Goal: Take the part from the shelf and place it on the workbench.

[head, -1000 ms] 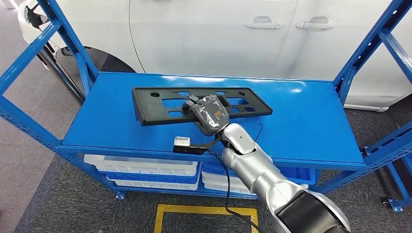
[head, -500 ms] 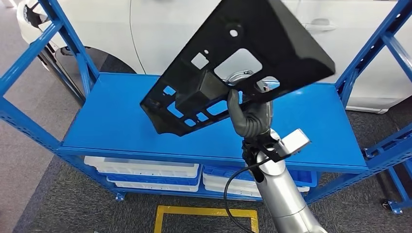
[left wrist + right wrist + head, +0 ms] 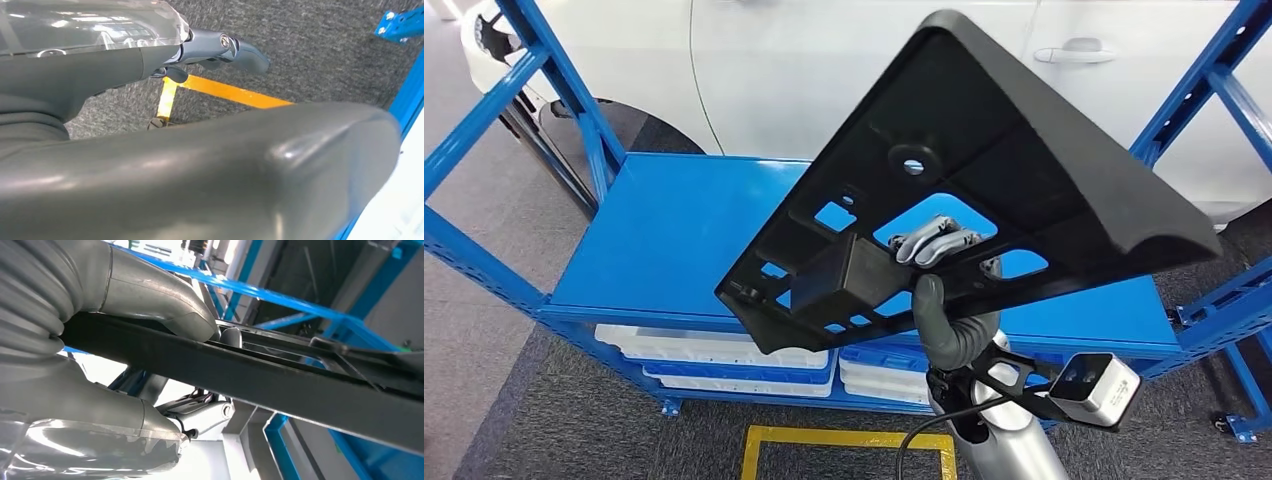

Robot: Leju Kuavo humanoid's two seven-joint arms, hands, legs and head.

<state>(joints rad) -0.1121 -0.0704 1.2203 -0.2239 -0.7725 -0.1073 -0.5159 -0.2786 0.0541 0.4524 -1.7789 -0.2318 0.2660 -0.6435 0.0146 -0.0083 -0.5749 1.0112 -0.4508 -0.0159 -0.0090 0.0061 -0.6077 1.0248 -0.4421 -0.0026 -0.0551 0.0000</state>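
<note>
We see the right hand (image 3: 944,300) gripping the black part (image 3: 984,180) — thumb on the near face, fingers (image 3: 934,243) showing through a cutout. The part is up in the air, tilted, above the blue shelf (image 3: 664,240) and not touching it. The left hand (image 3: 220,47) hangs over grey carpet (image 3: 310,45) — we can't tell how its fingers lie.

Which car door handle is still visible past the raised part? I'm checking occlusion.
The right-hand door handle; the black part, held by the right hand, covers where the other would be.
</note>
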